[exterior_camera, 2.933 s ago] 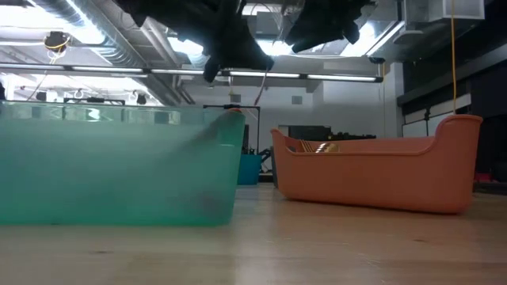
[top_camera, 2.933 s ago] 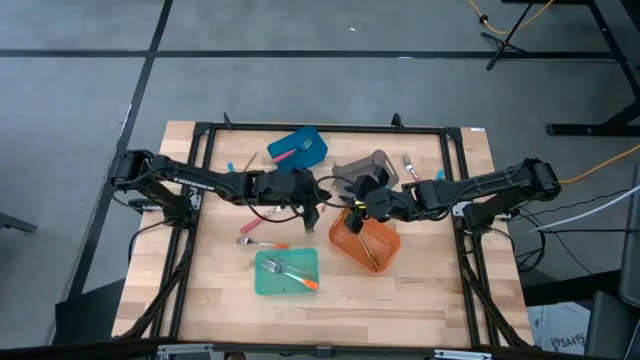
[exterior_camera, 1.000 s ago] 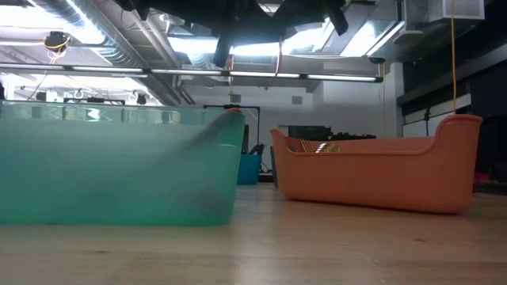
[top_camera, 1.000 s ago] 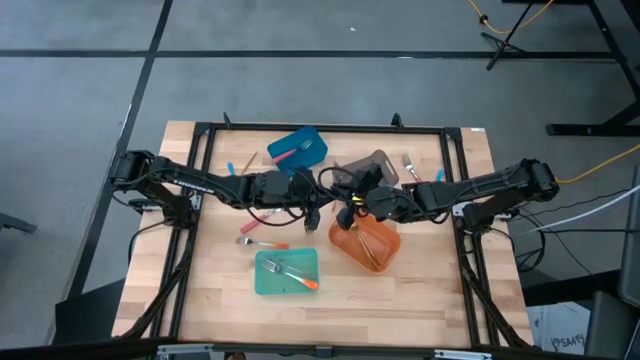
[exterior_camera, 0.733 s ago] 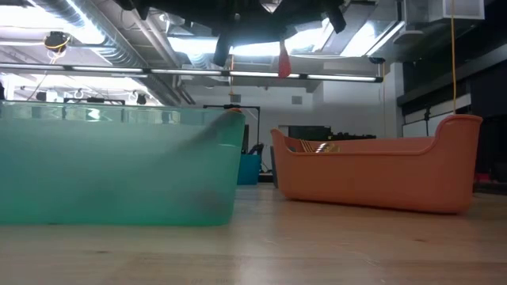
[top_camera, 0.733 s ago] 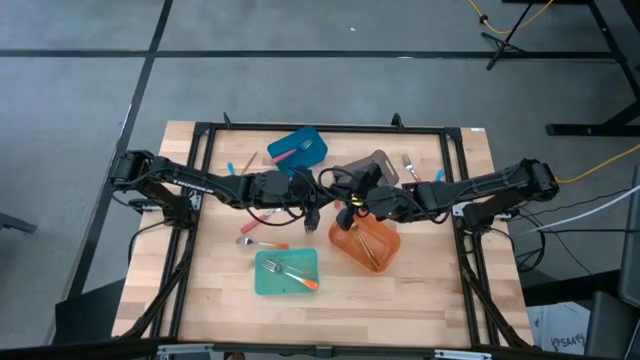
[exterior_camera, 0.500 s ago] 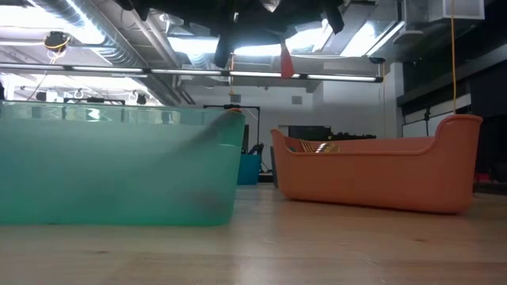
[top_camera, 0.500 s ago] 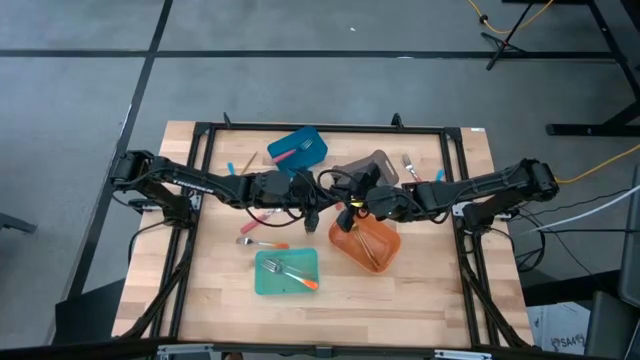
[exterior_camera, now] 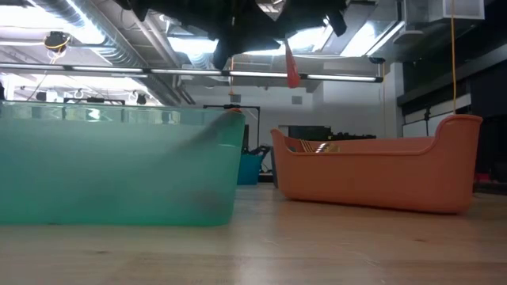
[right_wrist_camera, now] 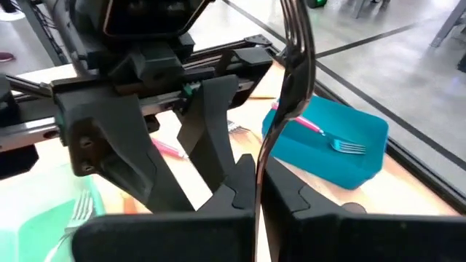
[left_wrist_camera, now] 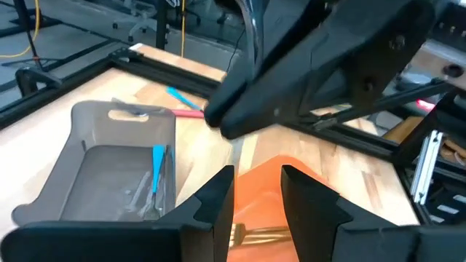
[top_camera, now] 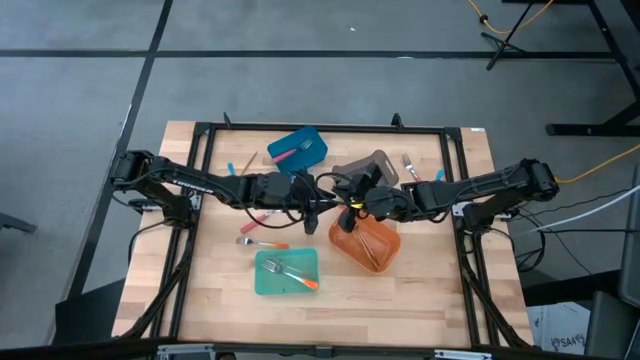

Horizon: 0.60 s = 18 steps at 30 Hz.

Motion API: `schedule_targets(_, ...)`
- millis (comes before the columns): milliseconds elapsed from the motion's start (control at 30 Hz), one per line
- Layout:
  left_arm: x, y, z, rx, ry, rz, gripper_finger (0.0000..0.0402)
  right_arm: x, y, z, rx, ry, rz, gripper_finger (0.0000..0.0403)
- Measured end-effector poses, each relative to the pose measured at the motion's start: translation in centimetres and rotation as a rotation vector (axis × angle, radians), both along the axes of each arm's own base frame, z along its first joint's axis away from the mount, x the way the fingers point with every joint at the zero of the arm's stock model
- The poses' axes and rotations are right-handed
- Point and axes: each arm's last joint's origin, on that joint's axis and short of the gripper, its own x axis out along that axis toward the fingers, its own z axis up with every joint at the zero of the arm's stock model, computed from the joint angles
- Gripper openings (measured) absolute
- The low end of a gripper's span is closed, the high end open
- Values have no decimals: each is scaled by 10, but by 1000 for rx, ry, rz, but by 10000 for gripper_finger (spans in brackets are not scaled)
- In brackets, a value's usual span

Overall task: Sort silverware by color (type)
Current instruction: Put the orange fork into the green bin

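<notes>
Right gripper point(right_wrist_camera: 256, 191): jaws clamped on a fork point(right_wrist_camera: 291, 73), held above the orange bin point(top_camera: 366, 242) near the table's centre.
Left gripper point(left_wrist_camera: 256, 191): jaws parted with nothing between them, facing the right gripper just beside it.
Other silverware: pink-handled fork point(right_wrist_camera: 320, 135) in the blue bin point(top_camera: 298, 148) near the far edge; blue-handled utensil point(left_wrist_camera: 156, 164) in the grey bin point(left_wrist_camera: 95, 167).

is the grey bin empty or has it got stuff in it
Not empty. The left wrist view shows the grey bin holding a blue-handled utensil lying along its floor, with silvery pieces beside it too unclear to identify.
</notes>
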Motion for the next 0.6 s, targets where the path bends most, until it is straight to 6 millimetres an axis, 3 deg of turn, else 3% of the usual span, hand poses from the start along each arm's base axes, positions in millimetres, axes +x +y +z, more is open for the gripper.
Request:
schedule_targets(433,-2,0,-7,4,75,3,108,-4,-1,-6,-40,85,0,0)
schedule_targets(600,-15,-1,-5,0,176,-23,108,-6,1,-10,-4,142,70,0)
